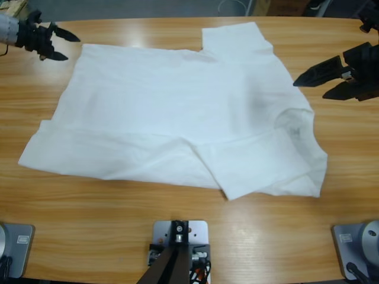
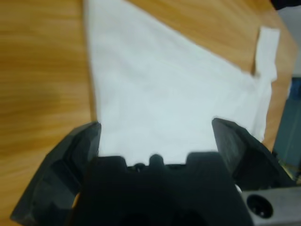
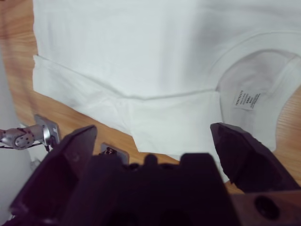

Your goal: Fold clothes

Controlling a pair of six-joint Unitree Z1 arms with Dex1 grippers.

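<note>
Bright, even overhead light fills all three views, leaving soft sheen patches on the wooden tabletop (image 1: 118,231) near the top of the high view. The white T-shirt (image 1: 177,118) is nearly washed out, its folds casting faint grey shadows. Both wrist views are soft, the near gripper bodies out of focus.

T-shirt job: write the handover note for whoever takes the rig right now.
Left end effector: open, empty, at the far left corner of the T-shirt, just off the cloth.
Right end effector: open, empty, off the shirt's right edge by the neck opening.
The T-shirt lies spread on the wooden table, collar to the right. The near edge is turned over onto the body; the far sleeve is still laid out flat.
Done: one long fold along the near side, somewhat wrinkled.
Left: fold the far side and sleeve in, then fold along the length.
</note>
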